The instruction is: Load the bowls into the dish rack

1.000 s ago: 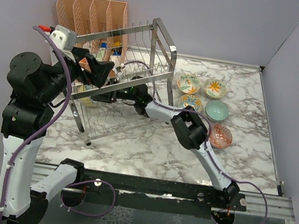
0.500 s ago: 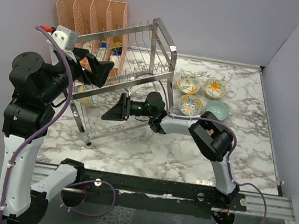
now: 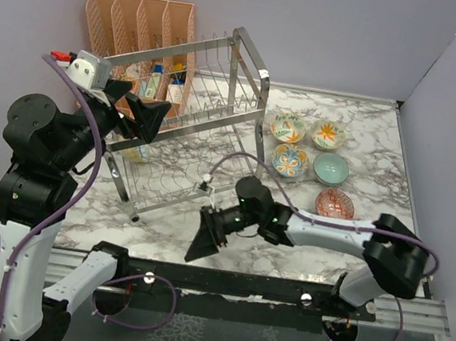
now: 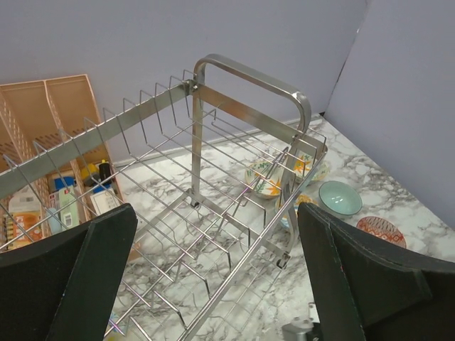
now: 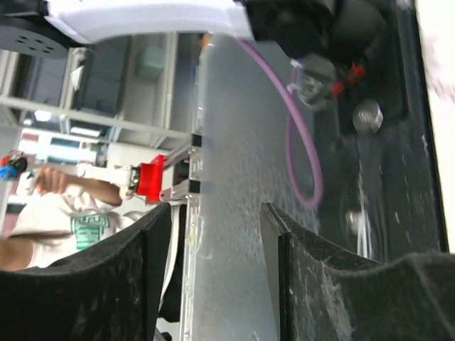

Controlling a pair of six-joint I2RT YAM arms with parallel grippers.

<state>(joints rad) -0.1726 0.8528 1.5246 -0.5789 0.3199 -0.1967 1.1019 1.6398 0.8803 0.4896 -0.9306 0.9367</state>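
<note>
Bowls (image 3: 310, 140), five of them, sit in a loose cluster on the marble counter (image 3: 385, 151) in the top view. They lie to the right of the chrome dish rack (image 3: 190, 135), and none is in it. A green-leaf bowl (image 3: 287, 128) and an orange-flower bowl (image 3: 328, 135) are at the back. A blue-yellow bowl (image 3: 290, 159) and a plain teal bowl (image 3: 330, 168) sit in front of them, and a red-orange bowl (image 3: 334, 204) is nearest. The left fingers (image 3: 149, 114) hang raised beside the left part of the rack's upper tier, well apart from the bowls. The right fingers (image 3: 204, 240) hover by the counter's near edge in front of the rack, pointing toward the black base rail (image 3: 236, 285). The red-orange bowl lies well off to their right. A peach organizer (image 3: 138, 24) stands behind the rack.

In the left wrist view, the left fingers (image 4: 71, 284) are spread wide with nothing between them. The rack's wires and end frame (image 4: 249, 78) fill the gap. Beyond them, the teal bowl (image 4: 340, 197) and red-orange bowl (image 4: 380, 231) rest on the counter, far from the fingertips.

In the right wrist view, the right fingers (image 5: 92, 284) stand partly apart, gripping nothing. Between them show a frosted surface, the rail and a purple cable (image 5: 309, 163).
</note>
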